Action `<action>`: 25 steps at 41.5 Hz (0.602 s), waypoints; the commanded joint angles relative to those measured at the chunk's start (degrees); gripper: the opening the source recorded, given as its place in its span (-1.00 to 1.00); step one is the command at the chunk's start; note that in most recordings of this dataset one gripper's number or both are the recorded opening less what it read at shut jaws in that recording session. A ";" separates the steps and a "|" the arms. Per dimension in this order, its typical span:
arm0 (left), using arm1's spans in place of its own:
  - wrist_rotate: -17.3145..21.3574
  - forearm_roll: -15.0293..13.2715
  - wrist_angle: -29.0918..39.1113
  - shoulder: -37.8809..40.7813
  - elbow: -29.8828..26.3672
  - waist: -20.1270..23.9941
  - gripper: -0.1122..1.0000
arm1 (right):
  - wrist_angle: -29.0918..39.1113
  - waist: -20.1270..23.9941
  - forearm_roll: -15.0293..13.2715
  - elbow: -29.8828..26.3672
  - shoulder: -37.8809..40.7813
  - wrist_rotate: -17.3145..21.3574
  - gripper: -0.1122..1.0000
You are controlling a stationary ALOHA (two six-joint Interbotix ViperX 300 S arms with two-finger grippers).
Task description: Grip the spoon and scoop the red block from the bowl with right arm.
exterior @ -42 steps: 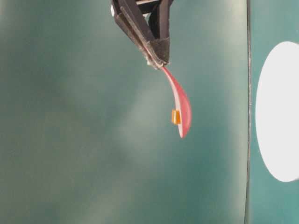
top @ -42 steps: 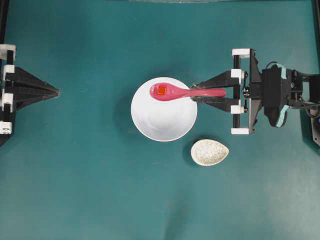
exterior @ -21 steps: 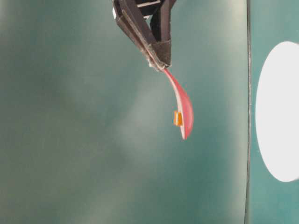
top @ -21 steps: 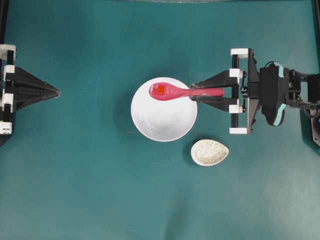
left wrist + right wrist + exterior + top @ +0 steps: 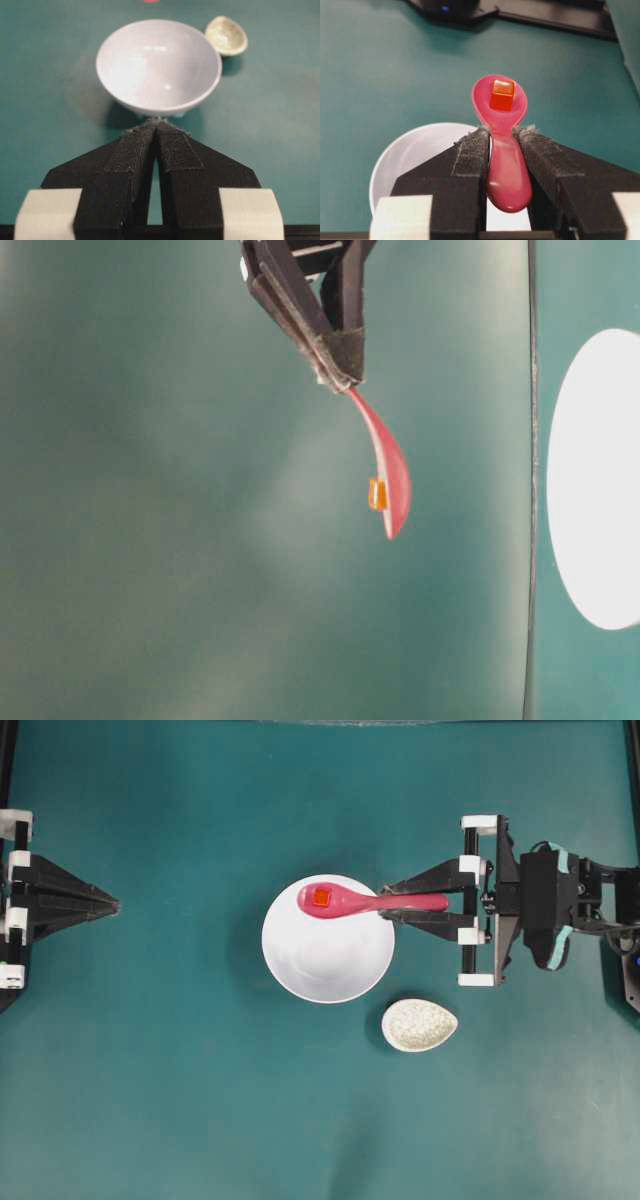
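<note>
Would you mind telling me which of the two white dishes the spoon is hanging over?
The large plain round bowl; the spoon hangs over its far rim. The small speckled oval dish sits off to its side with nothing above it.

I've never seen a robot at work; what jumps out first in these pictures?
A glossy pink spoon carrying a tiny red-orange cube in its scoop, clamped by the handle in the right gripper, above the far rim of a round white bowl. A speckled oval dish sits beside the bowl; the left gripper waits apart, shut.
</note>
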 commanded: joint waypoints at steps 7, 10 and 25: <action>-0.35 0.00 -0.26 0.44 -1.67 -0.18 -0.80 | -2.11 -0.09 1.23 -1.49 -0.35 0.79 -0.35; -0.35 0.00 -0.18 0.44 -1.58 -0.18 -0.80 | -2.20 0.00 1.23 -1.41 -0.35 1.05 -0.35; -0.53 0.00 -0.26 0.44 -1.58 -0.09 -0.80 | -1.93 0.00 1.32 -1.32 -0.35 1.14 -0.35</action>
